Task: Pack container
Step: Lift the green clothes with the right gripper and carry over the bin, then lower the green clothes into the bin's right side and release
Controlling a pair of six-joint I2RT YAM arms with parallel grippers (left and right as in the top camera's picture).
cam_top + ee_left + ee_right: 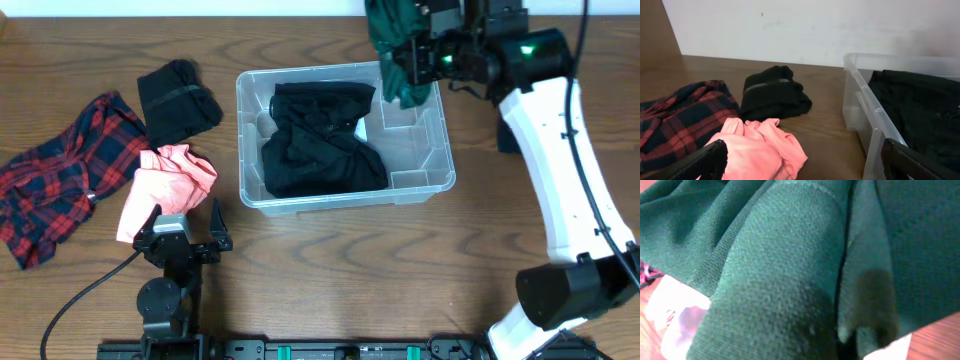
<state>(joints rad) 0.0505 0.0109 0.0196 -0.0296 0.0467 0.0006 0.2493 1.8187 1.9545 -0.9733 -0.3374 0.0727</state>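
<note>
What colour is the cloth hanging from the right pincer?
Dark green; the knitted cloth shows best in the right wrist view.

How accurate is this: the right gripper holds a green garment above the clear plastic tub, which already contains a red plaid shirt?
One error: the clear plastic tub contains a black garment, not the red plaid shirt, which lies on the table, per the overhead view. The right gripper does hold the green garment.

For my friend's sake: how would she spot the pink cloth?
Find the clear container mid-table. Left of it lie loose clothes; the pink cloth sits by the left gripper, the only plain light piece beside a plaid shirt and black bundle.
</note>
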